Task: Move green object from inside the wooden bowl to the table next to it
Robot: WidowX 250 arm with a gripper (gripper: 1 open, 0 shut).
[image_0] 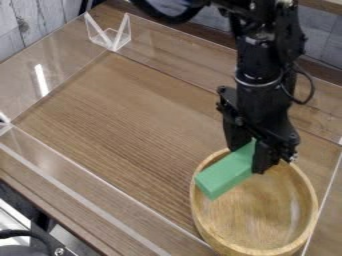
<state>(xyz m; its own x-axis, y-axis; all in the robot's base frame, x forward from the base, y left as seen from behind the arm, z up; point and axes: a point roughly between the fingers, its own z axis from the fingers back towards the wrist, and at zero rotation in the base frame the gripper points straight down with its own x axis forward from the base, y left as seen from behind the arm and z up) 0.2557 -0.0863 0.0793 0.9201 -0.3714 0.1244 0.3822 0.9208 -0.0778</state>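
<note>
My end effector [254, 143] is gripping the green block [226, 171] at its upper end, over the wooden bowl's [274, 218] left side, lower right of the frame — grasping looks done; carrying it onto the worktop [127, 125] and releasing are still remaining.
</note>
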